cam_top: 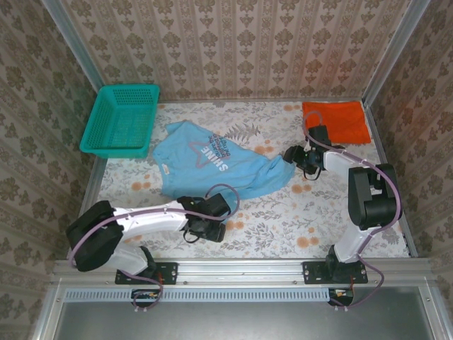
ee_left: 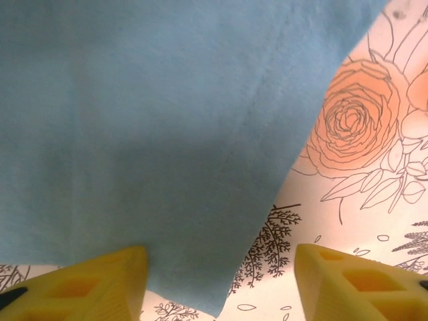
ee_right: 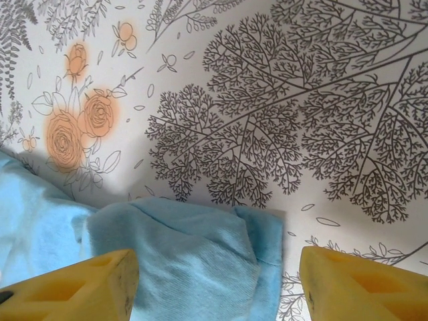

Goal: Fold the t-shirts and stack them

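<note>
The light blue t-shirt [cam_top: 212, 163] lies spread and rumpled mid-table, its print facing up. At the back right corner rests the orange-red t-shirt [cam_top: 337, 122], folded into a square. My left gripper [cam_top: 205, 228] is at the blue shirt's near edge. Its yellow fingers are open in the left wrist view [ee_left: 221, 284], and a flat corner of blue cloth [ee_left: 160, 134] lies between them on the table. My right gripper [cam_top: 291, 156] is at the shirt's right end. It is open too [ee_right: 217, 284], astride a bunched fold of blue fabric [ee_right: 194, 254].
A teal mesh basket [cam_top: 120, 120] stands at the back left corner. The floral tablecloth [cam_top: 283, 212] covers the table, and patterned walls close it in on three sides. A metal rail [cam_top: 241, 269] runs along the near edge by the arm bases.
</note>
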Motion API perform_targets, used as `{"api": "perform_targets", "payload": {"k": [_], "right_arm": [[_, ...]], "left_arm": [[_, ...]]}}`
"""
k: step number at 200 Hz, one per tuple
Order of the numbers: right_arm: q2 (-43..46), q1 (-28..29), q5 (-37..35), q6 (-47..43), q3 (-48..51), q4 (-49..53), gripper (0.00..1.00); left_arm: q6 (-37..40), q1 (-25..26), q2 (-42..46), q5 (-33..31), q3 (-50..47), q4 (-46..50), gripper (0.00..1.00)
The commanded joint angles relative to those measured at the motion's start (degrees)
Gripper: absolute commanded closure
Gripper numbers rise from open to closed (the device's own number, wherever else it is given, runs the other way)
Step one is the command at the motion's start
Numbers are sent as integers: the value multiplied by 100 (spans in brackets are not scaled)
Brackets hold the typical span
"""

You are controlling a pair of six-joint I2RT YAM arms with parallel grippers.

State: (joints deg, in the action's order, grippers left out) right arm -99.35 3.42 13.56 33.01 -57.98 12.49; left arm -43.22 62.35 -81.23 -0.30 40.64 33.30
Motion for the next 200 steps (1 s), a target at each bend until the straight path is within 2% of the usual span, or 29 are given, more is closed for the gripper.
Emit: {"api": "perform_targets", "payload": {"k": [1, 21, 34, 43, 55, 75, 102, 127, 148, 162, 175, 200], "right_arm": [[167, -43, -9, 28, 68, -21, 33], [72, -43, 92, 36, -19, -2, 34], [-34, -35, 241, 47, -89, 3, 34], [-118, -26, 319, 47, -153, 36, 34], [-208, -17, 323, 38, -221, 94, 34], [-302, -17, 369, 38, -272, 102, 36], [-560, -1, 496, 8, -434, 212, 44], [-778, 34, 528, -17, -572, 311, 64], [-768, 61, 556, 16, -592, 234, 85], [-652, 79, 573, 56, -622, 154, 93], [-450, 99, 608, 73, -714, 104, 97], [184, 191, 561, -31, -1013, 68, 98]], "left_arm": [[199, 54, -144, -148, 123, 301, 49], [270, 41, -239, -251, 162, 321, 64], [305, 17, -294, -359, 211, 408, 77], [331, -2, -290, -383, 240, 423, 90], [356, -27, -222, -401, 292, 420, 100], [416, -55, 29, -472, 389, 427, 100], [557, -239, 628, -675, 509, 445, 100], [749, -541, 1358, -794, 665, 423, 100], [918, -902, 1885, -881, 848, 460, 100], [1054, -1227, 2198, -803, 1006, 449, 100], [1205, -1582, 2418, -701, 1183, 415, 100], [1502, -2176, 2678, -682, 1806, 414, 100]]}}
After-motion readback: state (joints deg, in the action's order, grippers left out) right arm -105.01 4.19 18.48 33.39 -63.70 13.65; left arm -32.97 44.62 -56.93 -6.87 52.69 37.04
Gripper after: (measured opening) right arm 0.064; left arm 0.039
